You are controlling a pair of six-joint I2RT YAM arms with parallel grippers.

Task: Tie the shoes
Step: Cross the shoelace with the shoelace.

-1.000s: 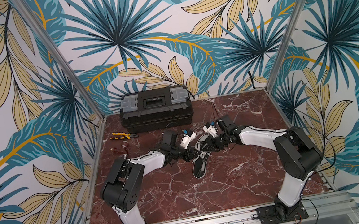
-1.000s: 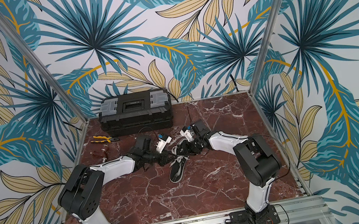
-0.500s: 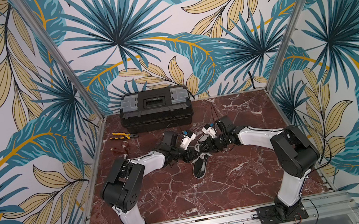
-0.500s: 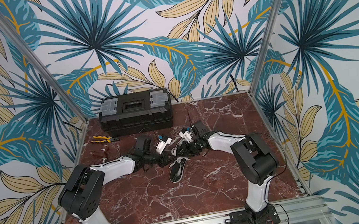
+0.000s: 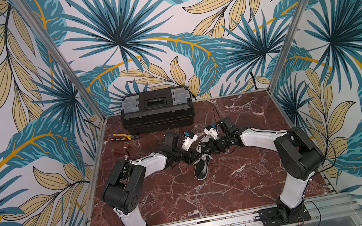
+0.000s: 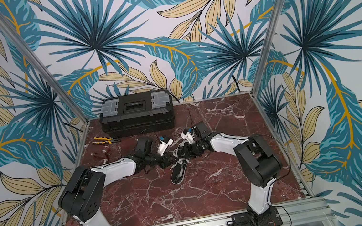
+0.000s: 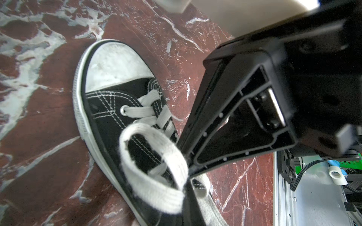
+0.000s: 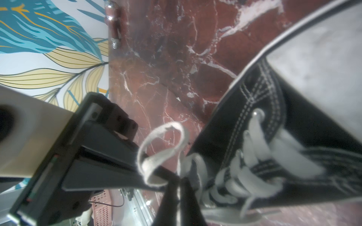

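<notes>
The sneaker (image 5: 202,169) lies mid-tabletop (image 5: 237,184) between both arms, toe toward their bases. The left tool (image 8: 156,173) is pressed together on a lace loop (image 7: 154,191) standing over the lacing. The right tool (image 8: 178,187) sits at the loop's base, jaws nearly together; any grip cannot be told. Advised: hold the loop taut and make the wrap close to its base, without slack.

A black sneaker (image 5: 201,170) sits flat on its sole in the middle of the red marble bench (image 5: 166,204). Its toe points toward the back. It has a scuffed white toe cap (image 7: 115,66), a white sole edge and flat white laces (image 7: 145,112). One lace stands up in a round loop (image 7: 154,187).
</notes>
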